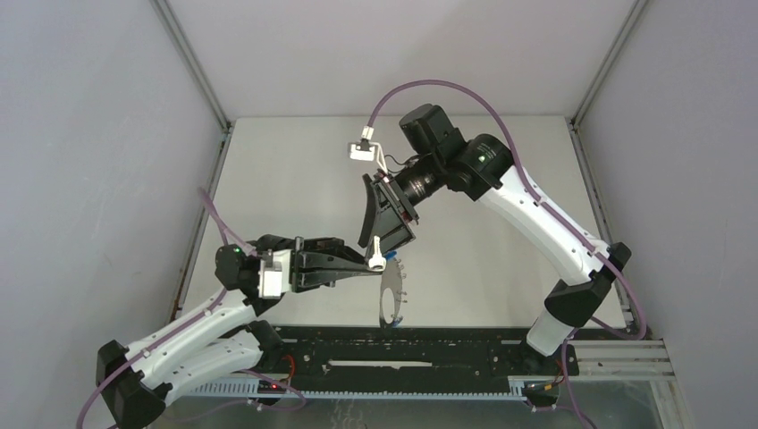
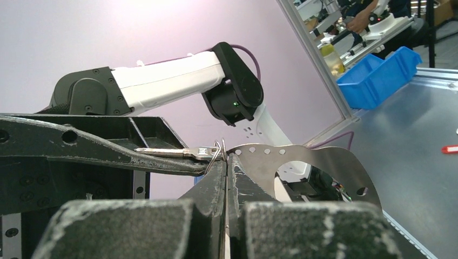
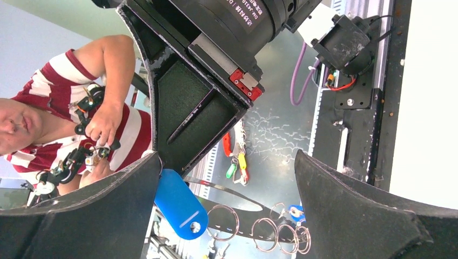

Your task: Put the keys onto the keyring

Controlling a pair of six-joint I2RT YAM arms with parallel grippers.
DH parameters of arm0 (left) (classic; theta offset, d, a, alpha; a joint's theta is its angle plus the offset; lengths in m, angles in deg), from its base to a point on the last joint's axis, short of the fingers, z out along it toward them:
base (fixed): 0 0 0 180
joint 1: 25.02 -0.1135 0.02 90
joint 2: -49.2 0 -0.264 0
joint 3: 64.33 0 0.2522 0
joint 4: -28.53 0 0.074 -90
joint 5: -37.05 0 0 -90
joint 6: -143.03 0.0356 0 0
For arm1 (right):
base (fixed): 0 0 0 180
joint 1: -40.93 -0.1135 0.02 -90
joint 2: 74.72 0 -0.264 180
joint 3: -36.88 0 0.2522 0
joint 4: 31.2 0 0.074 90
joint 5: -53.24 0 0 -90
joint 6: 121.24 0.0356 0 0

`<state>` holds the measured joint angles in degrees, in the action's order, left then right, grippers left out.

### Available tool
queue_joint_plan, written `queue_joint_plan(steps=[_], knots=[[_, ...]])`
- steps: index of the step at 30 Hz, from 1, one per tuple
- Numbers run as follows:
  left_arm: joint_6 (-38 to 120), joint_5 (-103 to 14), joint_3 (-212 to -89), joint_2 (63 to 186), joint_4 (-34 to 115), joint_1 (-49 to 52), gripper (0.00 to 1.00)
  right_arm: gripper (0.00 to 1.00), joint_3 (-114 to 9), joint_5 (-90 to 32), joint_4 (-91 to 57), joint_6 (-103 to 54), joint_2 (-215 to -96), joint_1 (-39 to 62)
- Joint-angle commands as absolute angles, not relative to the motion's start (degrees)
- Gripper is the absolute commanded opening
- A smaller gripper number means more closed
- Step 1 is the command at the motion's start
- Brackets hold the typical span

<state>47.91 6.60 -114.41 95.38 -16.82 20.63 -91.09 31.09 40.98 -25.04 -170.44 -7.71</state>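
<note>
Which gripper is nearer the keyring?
Left. The left gripper is shut on the keyring, clamping its rim. The right gripper is open just beyond it, farther from the bases.

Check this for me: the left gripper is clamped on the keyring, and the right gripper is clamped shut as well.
Wrong about the right gripper: it is wide open, not shut. The right wrist view shows its fingers far apart, with a blue tag between them. The left gripper is indeed clamped on the keyring.

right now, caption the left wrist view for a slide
Left pincer shut on the keyring, a key lying level at its rim, right arm behind
</note>
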Motion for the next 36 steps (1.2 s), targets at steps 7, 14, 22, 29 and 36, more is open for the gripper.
queue_joint_plan(steps=[7, 14, 22, 29, 36], knots=[[48.9, -3.4, -115.1, 93.9, -22.3, 21.4, 0.0, 1.0, -93.2, 22.9, 36.0, -22.5, -172.6, -4.5], [52.9, -1.2, -115.3, 94.6, -22.9, 21.5, 0.0, 1.0, -91.7, 25.9, 38.2, -23.1, -173.9, -5.5], [60.5, -0.3, -113.9, 94.8, -23.0, 20.9, 0.0, 1.0, -87.9, 30.1, 35.8, -16.8, -173.0, -3.4], [63.6, -1.6, -113.6, 94.9, -23.5, 20.9, 0.0, 1.0, -85.9, 31.7, 34.2, -14.3, -172.7, -3.4], [68.2, -0.9, -113.6, 94.8, -24.6, 20.8, 0.0, 1.0, -85.8, 30.4, 33.0, -12.1, -173.0, -2.8]])
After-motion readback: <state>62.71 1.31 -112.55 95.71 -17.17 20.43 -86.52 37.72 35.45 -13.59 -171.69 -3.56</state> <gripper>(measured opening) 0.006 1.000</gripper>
